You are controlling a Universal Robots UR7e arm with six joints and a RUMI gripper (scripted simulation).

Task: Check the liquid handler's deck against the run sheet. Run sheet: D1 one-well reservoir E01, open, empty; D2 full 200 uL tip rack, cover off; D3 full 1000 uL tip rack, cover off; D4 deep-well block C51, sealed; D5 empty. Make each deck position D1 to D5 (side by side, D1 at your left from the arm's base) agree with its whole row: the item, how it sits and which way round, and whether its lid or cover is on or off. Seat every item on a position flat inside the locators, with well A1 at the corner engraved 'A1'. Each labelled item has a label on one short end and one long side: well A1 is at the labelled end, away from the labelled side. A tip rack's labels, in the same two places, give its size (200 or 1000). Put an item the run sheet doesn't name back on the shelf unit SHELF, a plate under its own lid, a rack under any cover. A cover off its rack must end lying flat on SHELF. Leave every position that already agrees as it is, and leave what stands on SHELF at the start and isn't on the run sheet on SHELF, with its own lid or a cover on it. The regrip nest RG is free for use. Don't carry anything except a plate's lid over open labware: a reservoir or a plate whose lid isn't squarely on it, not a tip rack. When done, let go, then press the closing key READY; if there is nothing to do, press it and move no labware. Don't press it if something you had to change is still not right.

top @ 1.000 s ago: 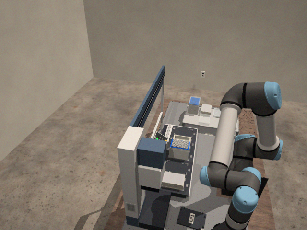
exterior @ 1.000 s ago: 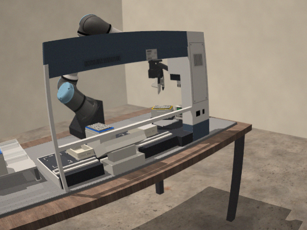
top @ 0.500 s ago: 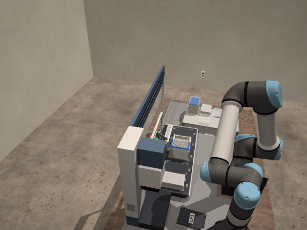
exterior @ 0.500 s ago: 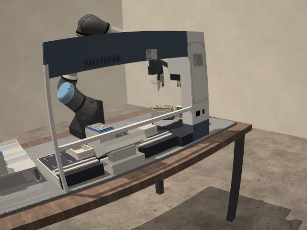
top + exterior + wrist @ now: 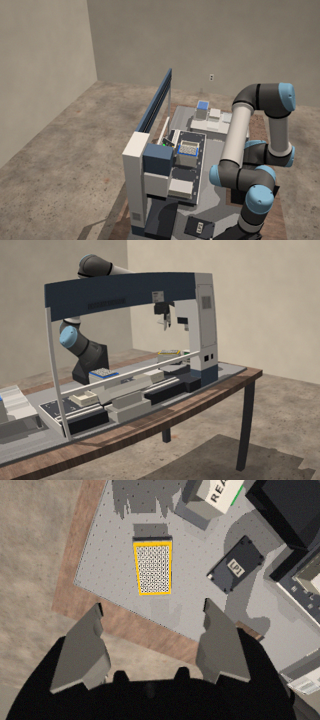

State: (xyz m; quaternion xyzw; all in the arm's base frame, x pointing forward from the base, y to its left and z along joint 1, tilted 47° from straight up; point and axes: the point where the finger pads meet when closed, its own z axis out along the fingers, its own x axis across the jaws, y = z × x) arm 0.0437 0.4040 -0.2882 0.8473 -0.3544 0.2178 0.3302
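One tip rack with a yellow rim (image 5: 153,569) stands on the gray mat (image 5: 100,555) of the table (image 5: 180,405), near the mat's corner and off the deck. Its top is full of small dots in rows. The gripper (image 5: 152,630) hangs high above it, pointing down. Its two gray fingers stand wide apart and there is nothing between them.

Just beside the yellow rack is one dark flat plate marked LP1 (image 5: 236,564). Past the rack is one gray key block (image 5: 212,497) with black letters and a green edge.

On the deck (image 5: 200,165) there is a second tip rack, this one with a blue rim (image 5: 187,150). One open, pale tray (image 5: 189,143) sits just beside it. One pale closed box (image 5: 180,188) sits further along the deck, with a bare dark spot between it and the blue rack.

At the far end of the table is one low shelf (image 5: 201,126). On it are one box with a blue top (image 5: 202,105) and two pale boxes (image 5: 214,113) beside it
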